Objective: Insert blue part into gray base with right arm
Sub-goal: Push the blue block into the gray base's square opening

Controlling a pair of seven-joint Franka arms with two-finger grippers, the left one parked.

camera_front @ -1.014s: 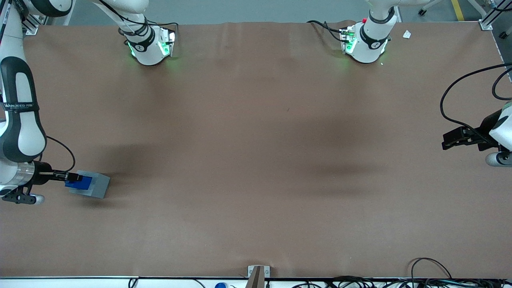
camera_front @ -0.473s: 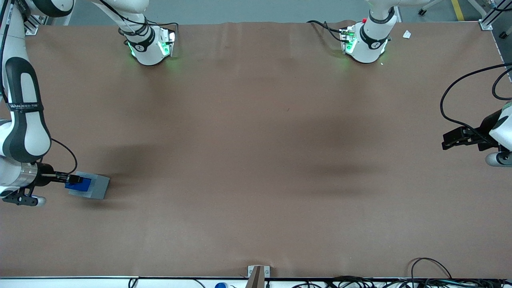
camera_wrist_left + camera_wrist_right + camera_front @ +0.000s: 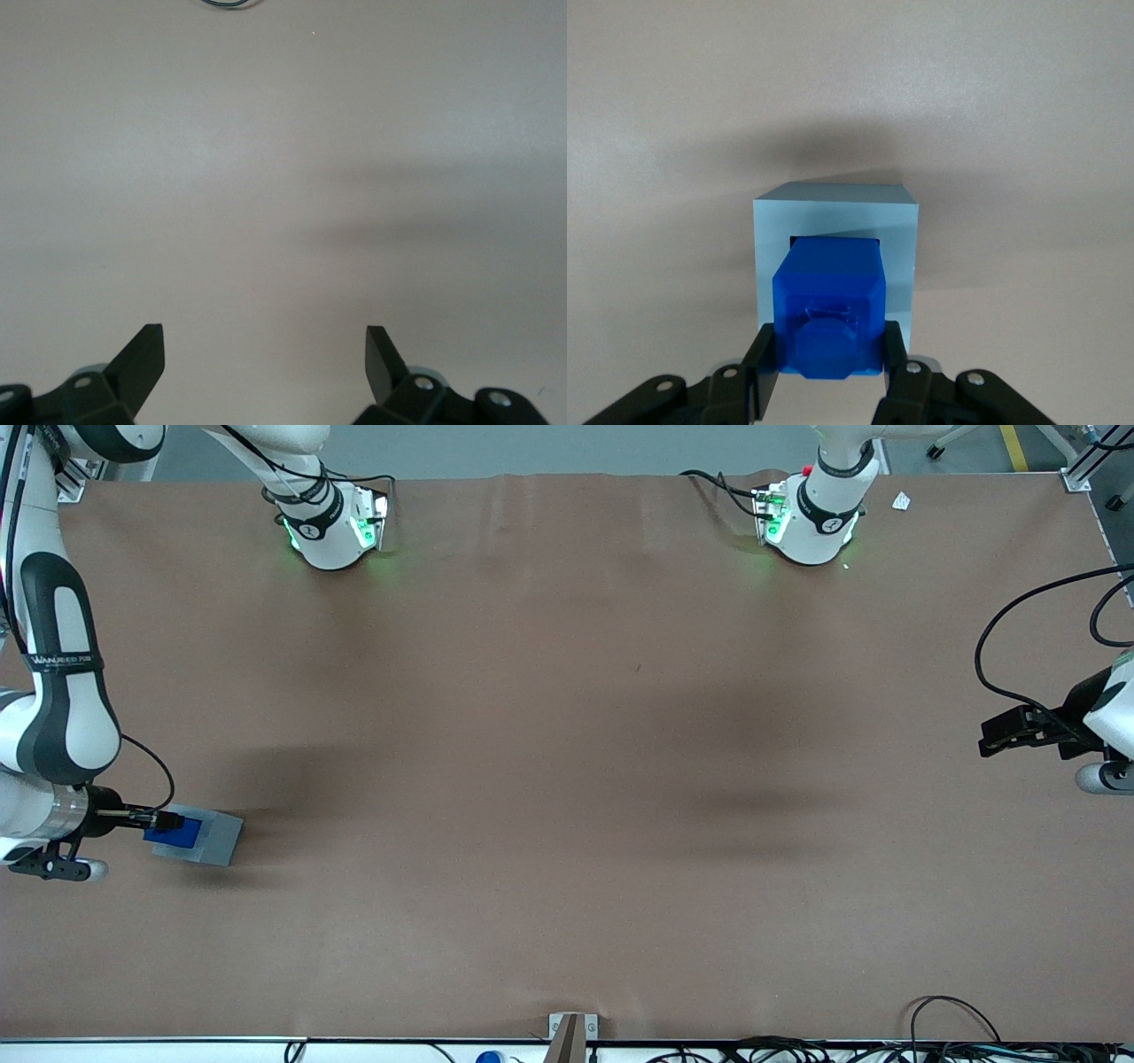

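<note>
We are holding the blue part [image 3: 828, 305] in the gripper [image 3: 829, 367], with one black finger [image 3: 764, 359] pressing on each of its side faces. The pincer is therefore closed narrowly on the part, not released. In the front view, the gripper [image 3: 158, 821] on the right arm [image 3: 55, 691] is working low over the brown table [image 3: 567, 779], toward the working arm's end and in the half nearer the front camera.

The gray base [image 3: 835, 257] is resting on the table directly under the blue part. In the front view the blue part [image 3: 173, 832] is appearing within the outline of the gray base [image 3: 208, 838], offset toward the arm's side of the top face.

Progress, as we are judging it:
- Pick-up: done; the part is in the grasp.
- Alignment: largely done; the part is covering most of the recess [image 3: 833, 237], of which only a dark strip is showing.
- Seating: we cannot tell how deep the part is sitting, or whether it is bottomed out.
- Release and retreat: not yet done.
</note>
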